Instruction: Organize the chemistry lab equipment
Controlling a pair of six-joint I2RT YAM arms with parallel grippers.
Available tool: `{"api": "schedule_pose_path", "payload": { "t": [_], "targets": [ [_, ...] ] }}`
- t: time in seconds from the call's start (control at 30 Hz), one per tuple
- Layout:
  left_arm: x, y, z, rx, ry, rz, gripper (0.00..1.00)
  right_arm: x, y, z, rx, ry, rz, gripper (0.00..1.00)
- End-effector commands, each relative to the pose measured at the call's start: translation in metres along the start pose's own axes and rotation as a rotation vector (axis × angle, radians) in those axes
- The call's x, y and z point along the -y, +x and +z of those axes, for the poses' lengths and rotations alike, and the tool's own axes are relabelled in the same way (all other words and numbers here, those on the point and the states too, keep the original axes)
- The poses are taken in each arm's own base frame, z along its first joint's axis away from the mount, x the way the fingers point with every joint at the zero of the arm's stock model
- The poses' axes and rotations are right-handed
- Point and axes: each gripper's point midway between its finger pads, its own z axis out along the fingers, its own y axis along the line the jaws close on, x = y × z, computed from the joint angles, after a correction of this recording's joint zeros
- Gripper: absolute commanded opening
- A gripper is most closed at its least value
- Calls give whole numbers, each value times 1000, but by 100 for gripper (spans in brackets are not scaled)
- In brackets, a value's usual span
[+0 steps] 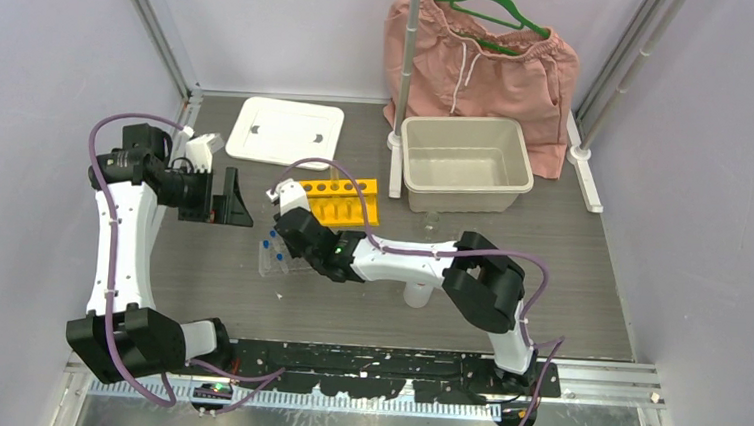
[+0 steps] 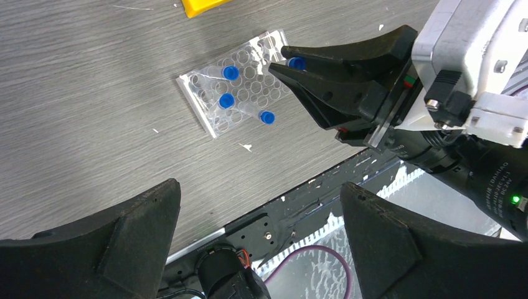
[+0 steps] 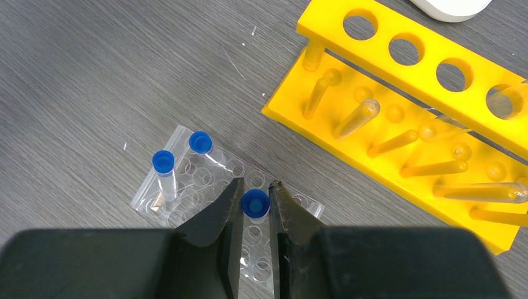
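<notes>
My right gripper (image 3: 255,184) is shut on a blue-capped tube (image 3: 254,204), gripping it at the cap, right over the clear rack (image 3: 187,190). I cannot tell whether the tube's bottom sits in a well. Three other blue-capped tubes (image 3: 163,161) stand in that rack. The left wrist view shows the same rack (image 2: 240,99) with the right gripper's fingers (image 2: 324,87) over its far end. The yellow rack (image 1: 349,203) lies just behind, with clear tubes (image 3: 358,115) in it. My left gripper (image 2: 258,193) hangs open and empty, high at the left (image 1: 231,203).
A beige tub (image 1: 467,164) stands at the back right, with its white lid (image 1: 285,131) at the back left. Pink shorts on a green hanger (image 1: 484,60) hang behind the tub. A small beaker (image 1: 431,220) and a white cup (image 1: 416,294) sit near the right arm.
</notes>
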Motion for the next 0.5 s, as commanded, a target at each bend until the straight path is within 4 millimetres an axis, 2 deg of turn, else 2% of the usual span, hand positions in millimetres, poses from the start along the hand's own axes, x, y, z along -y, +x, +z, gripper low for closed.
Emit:
{"api": "schedule_pose_path", "payload": {
  "t": [0.0,0.47],
  "targets": [
    [4,-8,-7,31,-1,26,100,0,-16,3,70,18,29,1],
    [3,-7,-7,28,-1,35,99,4,1,9,46,32,10,1]
  ]
}}
